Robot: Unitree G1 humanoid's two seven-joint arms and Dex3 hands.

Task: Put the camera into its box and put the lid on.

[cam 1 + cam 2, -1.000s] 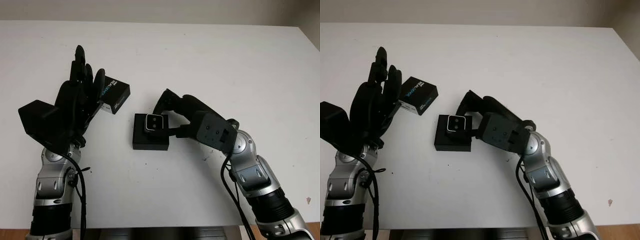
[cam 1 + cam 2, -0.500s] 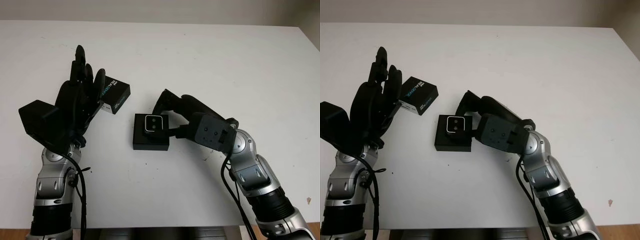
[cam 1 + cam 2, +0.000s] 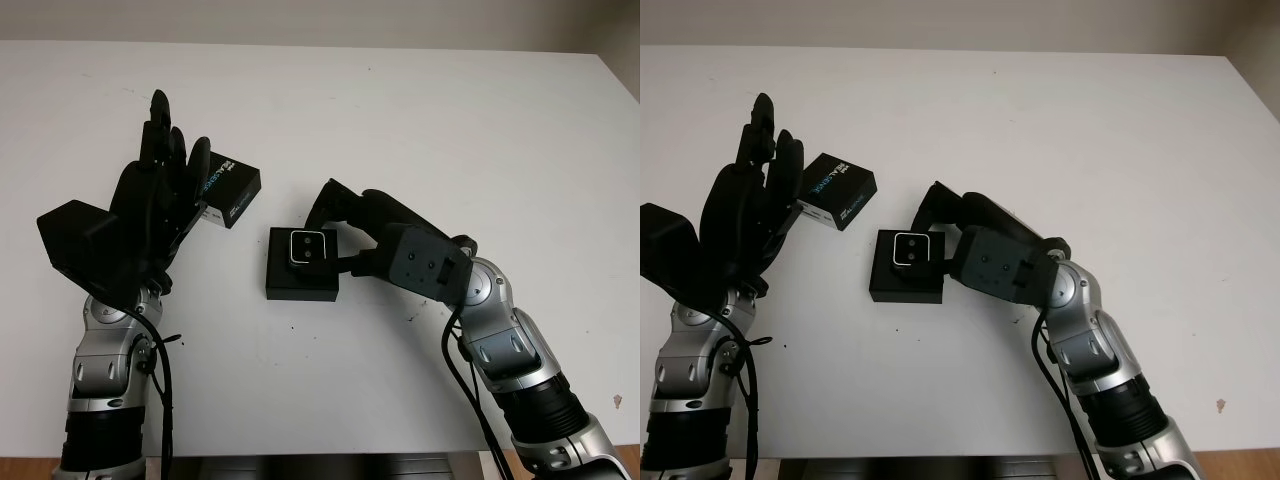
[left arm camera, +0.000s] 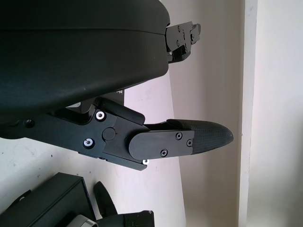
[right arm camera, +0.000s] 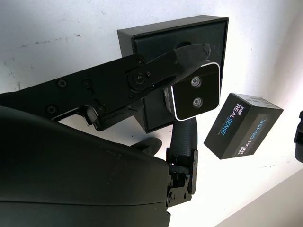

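A small silver-rimmed camera (image 3: 307, 247) with two lenses faces up over the far half of the open black box (image 3: 298, 281) in the middle of the table. My right hand (image 3: 333, 236) is shut on the camera, one finger (image 5: 188, 55) across its side and another beneath it. Whether the camera touches the box floor I cannot tell. The black lid (image 3: 228, 188), printed with blue lettering, lies left of the box. My left hand (image 3: 160, 196) is open and raised just left of the lid, not touching it. The camera (image 5: 196, 91), box (image 5: 210, 37) and lid (image 5: 243, 126) also appear in the right wrist view.
The white table (image 3: 450, 130) stretches wide to the right and far side. Its front edge (image 3: 330, 456) runs close below both arms. A wall rises beyond the table's far edge.
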